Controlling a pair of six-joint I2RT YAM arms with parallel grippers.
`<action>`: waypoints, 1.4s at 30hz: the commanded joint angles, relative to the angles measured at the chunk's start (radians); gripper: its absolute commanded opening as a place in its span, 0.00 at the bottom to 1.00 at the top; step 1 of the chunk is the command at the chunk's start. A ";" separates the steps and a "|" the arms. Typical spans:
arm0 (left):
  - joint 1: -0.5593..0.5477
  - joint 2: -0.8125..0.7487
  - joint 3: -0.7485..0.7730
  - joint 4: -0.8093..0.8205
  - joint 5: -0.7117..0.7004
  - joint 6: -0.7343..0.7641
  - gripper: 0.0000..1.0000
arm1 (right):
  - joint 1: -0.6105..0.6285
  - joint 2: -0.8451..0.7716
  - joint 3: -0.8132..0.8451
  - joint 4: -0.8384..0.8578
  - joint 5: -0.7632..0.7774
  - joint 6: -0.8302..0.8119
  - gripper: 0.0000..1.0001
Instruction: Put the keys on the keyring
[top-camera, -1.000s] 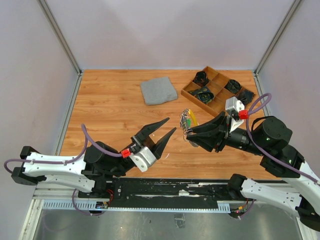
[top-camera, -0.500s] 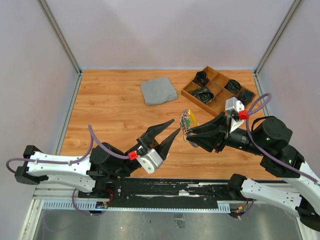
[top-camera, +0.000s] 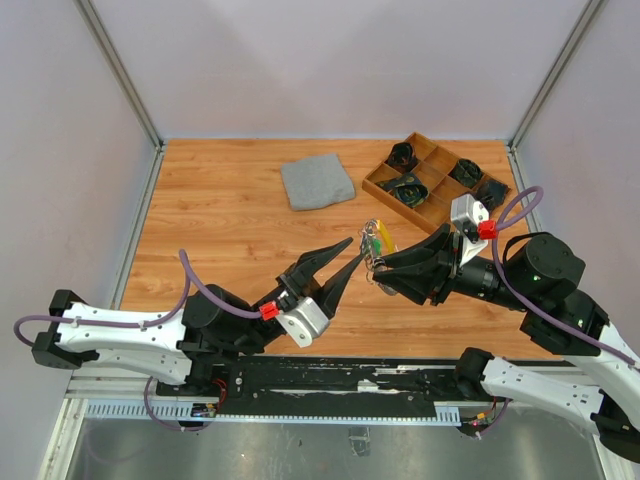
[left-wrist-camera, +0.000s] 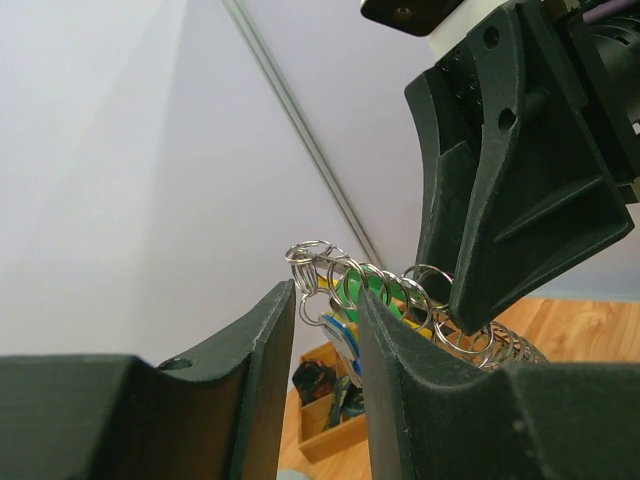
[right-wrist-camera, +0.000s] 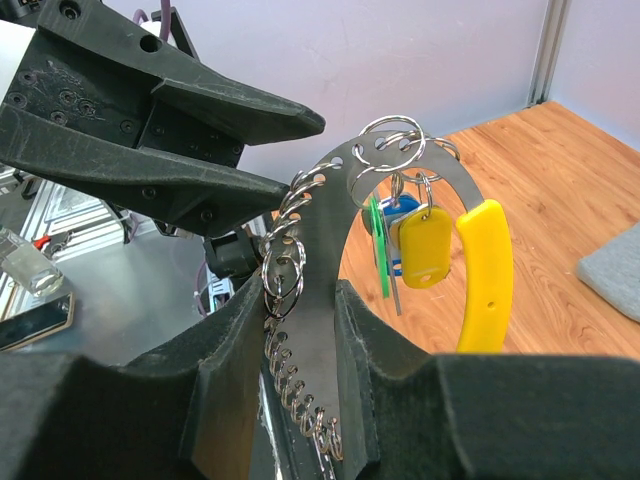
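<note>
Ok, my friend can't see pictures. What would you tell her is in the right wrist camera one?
The right gripper pinches a curved silvery keyring lined with little rings, with green, blue and yellow keys hanging near its top beside a yellow curved strip. The black left gripper points at it from the upper left.

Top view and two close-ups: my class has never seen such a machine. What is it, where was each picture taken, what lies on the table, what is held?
Two robot arms with two-finger grippers stand at a wooden table. One camera looks down from above; one sits on each wrist. On the table lie a grey cloth and a tray of dark items. The right gripper clamps the keyring, a curved metal strip carrying small rings and coloured keys. The left gripper, open, has its tips at those rings.
</note>
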 joint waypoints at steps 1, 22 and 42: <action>-0.009 0.012 0.030 0.053 0.001 0.007 0.37 | -0.014 -0.013 0.011 0.055 -0.016 0.012 0.06; -0.009 0.031 0.030 0.072 -0.004 0.014 0.37 | -0.014 -0.020 0.006 0.059 -0.016 0.016 0.06; -0.010 0.039 0.028 0.093 -0.008 0.009 0.24 | -0.013 -0.026 -0.007 0.064 -0.015 0.019 0.06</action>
